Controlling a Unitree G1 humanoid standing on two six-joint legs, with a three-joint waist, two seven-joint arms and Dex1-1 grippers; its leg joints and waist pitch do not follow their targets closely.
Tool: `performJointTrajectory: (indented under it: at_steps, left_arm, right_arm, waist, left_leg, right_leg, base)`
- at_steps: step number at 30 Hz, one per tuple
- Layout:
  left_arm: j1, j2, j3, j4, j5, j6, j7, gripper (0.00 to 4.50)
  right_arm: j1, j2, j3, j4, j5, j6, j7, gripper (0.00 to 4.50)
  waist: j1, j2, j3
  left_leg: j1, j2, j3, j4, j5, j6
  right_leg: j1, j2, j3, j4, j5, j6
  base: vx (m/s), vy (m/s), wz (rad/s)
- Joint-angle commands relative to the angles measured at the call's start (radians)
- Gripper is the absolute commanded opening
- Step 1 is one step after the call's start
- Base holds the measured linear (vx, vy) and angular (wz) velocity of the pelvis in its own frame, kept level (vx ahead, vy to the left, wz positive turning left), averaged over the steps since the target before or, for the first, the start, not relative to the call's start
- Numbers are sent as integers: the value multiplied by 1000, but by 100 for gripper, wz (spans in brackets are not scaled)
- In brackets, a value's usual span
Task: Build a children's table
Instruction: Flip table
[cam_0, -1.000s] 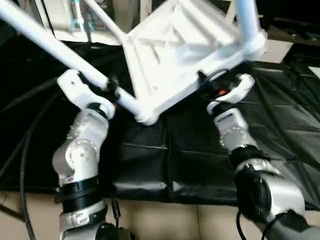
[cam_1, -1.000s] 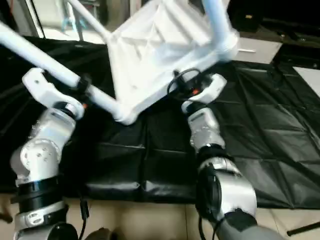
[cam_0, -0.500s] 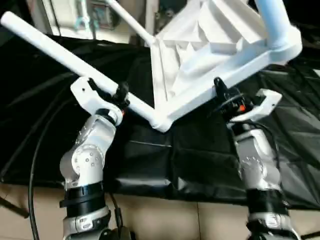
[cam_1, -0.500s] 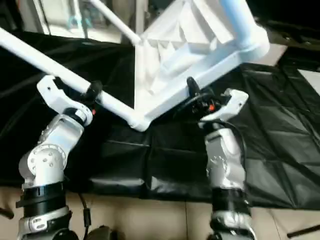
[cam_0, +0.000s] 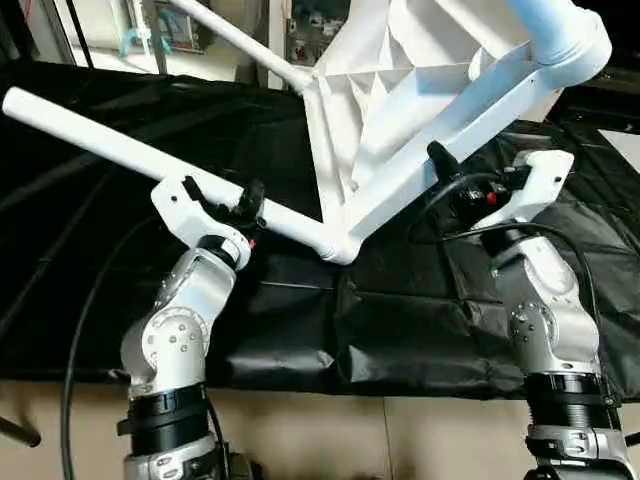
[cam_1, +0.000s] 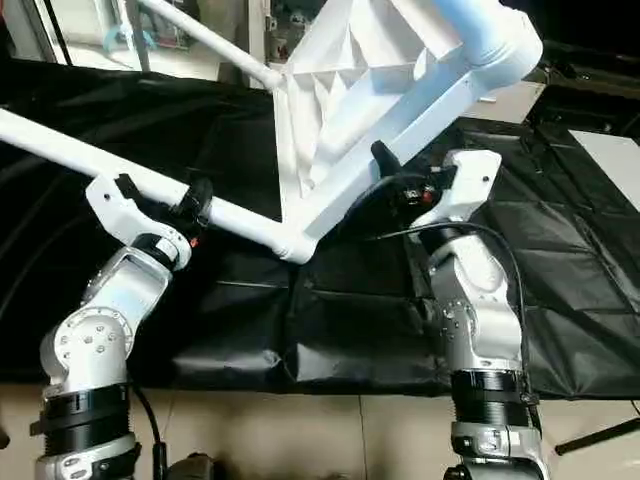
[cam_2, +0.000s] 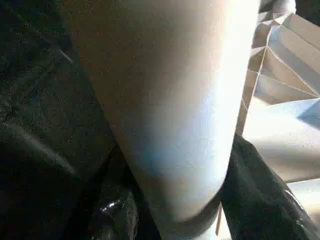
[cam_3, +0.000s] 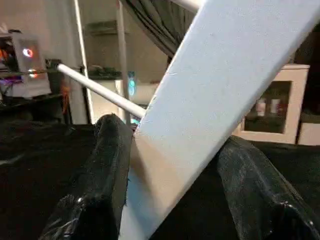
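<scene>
The children's table hangs tilted above the black cloth, ribbed underside toward me. One long white leg runs out to the left from the near corner. My left gripper is shut on that leg close to the corner; in the left wrist view the leg sits between the black fingers. My right gripper is shut on the top's rim, with a finger on each side. Another leg rises at the upper right, and a third leg points away at the back.
The black-cloth work table spreads beneath the arms, its front edge near the pale floor. A black cable loops at the left. Shelves and a white cabinet stand behind.
The camera has shifted. The left arm has lowered and the right arm raised its side of the table and it stands steeper now, its right corner higher. Both grips hold as before.
</scene>
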Motion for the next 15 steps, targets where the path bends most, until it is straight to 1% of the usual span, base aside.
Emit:
performJointTrajectory:
  at_steps: [1,4,5,7,8,9,10,11,12,14,15]
  left_arm:
    - [48,86,-22,-1,155,46,34,185]
    - [64,112,-56,-8,179,53,26,185]
    - [71,117,-61,-8,184,52,31,186]
    - [78,134,-77,-5,192,52,25,187]
    - [82,146,-88,-5,198,56,22,187]
    - [85,156,-97,-7,199,59,23,187]
    - [89,166,-107,-9,208,59,26,223]
    - [95,158,-99,-15,193,52,27,223]
    - [99,153,-92,-21,186,50,32,245]
    - [105,146,-76,-28,175,46,46,267]
    - [109,143,-67,-30,172,43,54,283]
  right_arm:
    - [-56,-100,-30,-130,-158,-57,-50,224]
    - [-92,-99,-6,-171,-173,-46,-56,224]
    - [-109,-102,5,-183,-179,-45,-54,224]
    - [-126,-113,21,-190,-197,-56,-50,224]
    - [-131,-118,31,-193,-205,-61,-50,224]
    - [-132,-120,38,-196,-207,-58,-53,224]
    - [-131,-119,44,-196,-209,-57,-56,224]
    - [-128,-118,51,-194,-209,-53,-62,224]
    - [-126,-117,54,-191,-210,-53,-67,224]
    - [-125,-118,58,-188,-214,-50,-77,224]
    - [-126,-118,59,-186,-218,-49,-85,224]
  waist:
    - [0,-3,-81]
    - [-3,-4,-79]
    - [-5,-7,-79]
    - [-8,-13,-80]
    - [-9,-9,-80]
    - [-10,-9,-80]
    - [-9,-13,-80]
    - [-9,-18,-79]
    - [-8,-19,-79]
    - [-10,-24,-79]
    - [-9,-23,-79]
  left_leg:
    - [46,73,-34,-71,-25,20]
    - [47,75,-34,-72,-48,13]
    - [47,75,-33,-72,-58,5]
    - [46,75,-33,-72,-52,3]
    - [47,74,-34,-71,-45,1]
    - [47,74,-33,-70,-40,0]
    - [47,74,-33,-69,-36,0]
    - [48,74,-31,-69,-29,1]
    - [48,74,-32,-69,-28,0]
    - [46,73,-32,-68,-10,0]
    - [47,74,-33,-68,-7,-3]
  right_leg:
    - [41,-69,42,-52,64,-159]
    - [42,-70,42,-54,32,-157]
    - [42,-69,43,-56,15,-153]
    - [42,-68,42,-54,14,-151]
    - [41,-67,42,-52,19,-150]
    - [41,-67,42,-51,26,-149]
    - [41,-69,42,-49,34,-150]
    - [40,-68,43,-49,43,-151]
    - [41,-68,42,-50,44,-151]
    - [42,-65,42,-46,53,-134]
    - [43,-66,42,-46,52,-134]
  base:
    - [0,0,0]
    - [0,0,0]
    - [0,0,0]
    - [0,0,0]
    - [0,0,0]
    - [0,0,0]
    - [0,0,0]
    - [0,0,0]
    - [0,0,0]
    - [0,0,0]
    - [0,0,0]
